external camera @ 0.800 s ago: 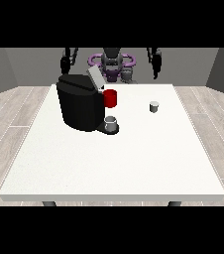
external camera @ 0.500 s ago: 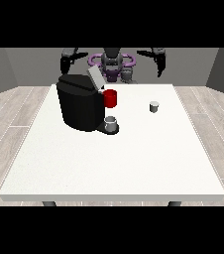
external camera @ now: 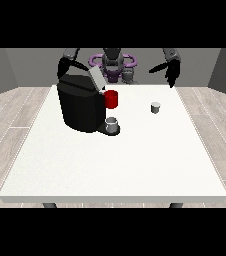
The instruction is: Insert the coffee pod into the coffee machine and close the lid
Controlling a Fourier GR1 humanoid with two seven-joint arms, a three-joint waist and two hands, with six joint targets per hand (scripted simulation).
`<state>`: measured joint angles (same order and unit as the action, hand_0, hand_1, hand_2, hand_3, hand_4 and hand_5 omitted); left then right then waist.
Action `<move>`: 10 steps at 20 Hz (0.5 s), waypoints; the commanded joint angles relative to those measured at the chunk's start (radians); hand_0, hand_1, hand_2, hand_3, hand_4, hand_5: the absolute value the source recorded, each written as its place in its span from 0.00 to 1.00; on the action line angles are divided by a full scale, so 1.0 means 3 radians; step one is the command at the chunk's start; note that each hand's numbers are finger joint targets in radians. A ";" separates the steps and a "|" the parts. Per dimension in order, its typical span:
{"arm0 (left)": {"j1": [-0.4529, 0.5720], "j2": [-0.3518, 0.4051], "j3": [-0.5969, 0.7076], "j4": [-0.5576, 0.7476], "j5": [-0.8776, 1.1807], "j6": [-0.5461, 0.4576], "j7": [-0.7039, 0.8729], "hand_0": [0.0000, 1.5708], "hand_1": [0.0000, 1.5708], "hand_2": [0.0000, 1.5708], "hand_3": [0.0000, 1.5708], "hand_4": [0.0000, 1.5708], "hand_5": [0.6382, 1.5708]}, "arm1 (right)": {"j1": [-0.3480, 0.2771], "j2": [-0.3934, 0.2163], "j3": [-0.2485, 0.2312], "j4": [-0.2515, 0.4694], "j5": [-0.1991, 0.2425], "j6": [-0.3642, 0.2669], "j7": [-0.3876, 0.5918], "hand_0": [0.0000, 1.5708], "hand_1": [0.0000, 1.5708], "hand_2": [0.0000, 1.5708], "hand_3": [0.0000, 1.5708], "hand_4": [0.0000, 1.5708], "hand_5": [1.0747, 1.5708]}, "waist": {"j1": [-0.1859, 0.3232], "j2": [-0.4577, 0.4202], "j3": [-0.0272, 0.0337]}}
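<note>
Over at the view's left, a big black coffee machine on the white table, with its grey lid tipped up and open. Just behind it, the hand at the view's left, raised above the table's far edge, holding nothing; too dark and partly tucked behind the machine to tell how the fingers lie. On the machine's front, a red part, and under it a small grey cup on the machine's base. Further right, the coffee pod, a tiny grey tub, alone on the table, well apart from the machine. Probably very light and stiff, maybe a bit slippery, easy to knock over or push away. Best taken from above, with thumb on one side and fingers on the other side of its round wall. At the far right, the hand at the view's right, up in the air behind the table's far edge, near the pod but not touching it, holding nothing, fingers pointing down and looking loose, not curled. Hard to see: the hole under the lid for the pod, and part of the robot's arm behind the machine.
</note>
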<state>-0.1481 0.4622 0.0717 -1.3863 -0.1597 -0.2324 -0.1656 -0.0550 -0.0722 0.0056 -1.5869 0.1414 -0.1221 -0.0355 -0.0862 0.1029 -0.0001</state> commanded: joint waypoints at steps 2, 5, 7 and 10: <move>-0.0369 0.0167 0.0059 0.0485 -0.0239 -0.0008 0.0041 0.00 0.00 0.00 0.00 0.00 1.00 | -0.0144 0.0007 0.0102 -0.0121 0.0063 0.0030 0.0048 0.00 0.00 0.00 0.00 0.00 1.00 | -0.0266 0.0185 -0.0001; -0.0511 0.0253 -0.0061 0.0624 -0.0460 -0.0028 0.0091 0.00 0.00 0.00 0.00 0.00 1.00 | -0.0277 0.0232 0.0314 -0.0052 0.0254 -0.0176 0.0086 0.00 0.00 0.00 0.00 0.00 1.00 | -0.0232 0.0348 -0.0001; -0.0540 0.0386 0.0115 0.0976 -0.0420 -0.0082 -0.0325 0.00 0.00 0.00 0.00 0.00 1.00 | -0.0270 0.0066 0.0119 -0.0079 0.0041 0.0027 0.0021 0.00 0.00 0.00 0.00 0.00 1.00 | -0.0272 0.0499 -0.0002; -0.0825 0.0276 -0.0052 0.1035 -0.0631 -0.0001 -0.0007 0.00 0.00 0.00 0.00 0.00 1.00 | -0.0616 0.0105 0.0076 0.0021 0.0179 -0.0137 0.0378 0.00 0.00 0.00 0.00 0.00 1.00 | -0.0257 0.0551 -0.0001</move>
<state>-0.3264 0.5446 0.0766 -1.1376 -0.2981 -0.2384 -0.1889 -0.1487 -0.0325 0.0538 -1.5971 0.1815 -0.1462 0.0030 -0.1623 0.2258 -0.0004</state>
